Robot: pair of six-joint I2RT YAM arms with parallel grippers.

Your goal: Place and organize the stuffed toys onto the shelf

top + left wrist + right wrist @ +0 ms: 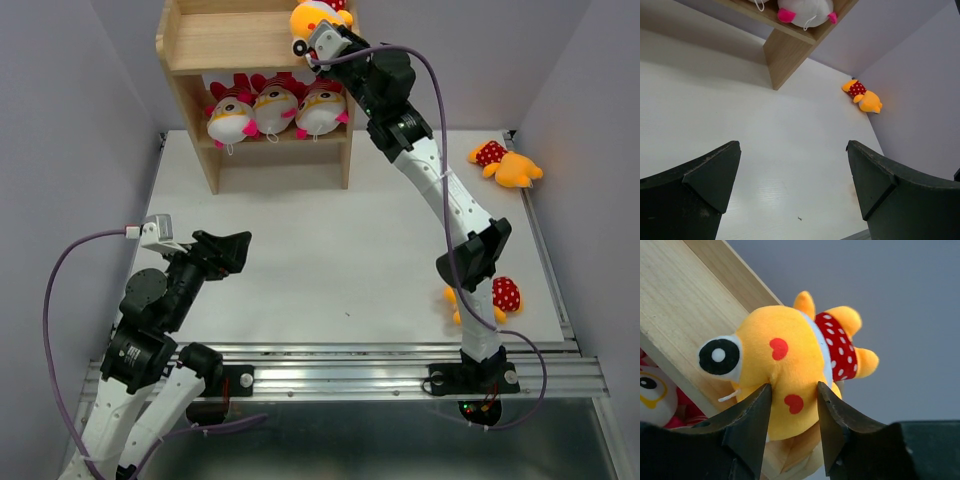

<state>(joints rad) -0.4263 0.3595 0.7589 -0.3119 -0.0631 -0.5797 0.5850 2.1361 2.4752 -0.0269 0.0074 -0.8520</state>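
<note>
Top external view, stock as seen:

1. Shelf: light wood, 2 tiers, at the far left of the tabletop.
2. White-faced toys: 3, side by side on the lower tier, filling it.
3. Upper-tier orange toy: 1, at the right end of the upper tier, lying on its side. In the right wrist view its head sits between the 2 fingers of my right tool. They stand partly apart and both touch the plush. I cannot tell whether they grip it or merely flank it.
4. Far orange toy: 1, lying at the tabletop's far right edge, well apart from the shelf.
5. Near orange toy: 1, on the tabletop beside my right arm, partly hidden behind it.
6. Left tool: spread wide, holding nothing, above the tabletop at near left.
</note>
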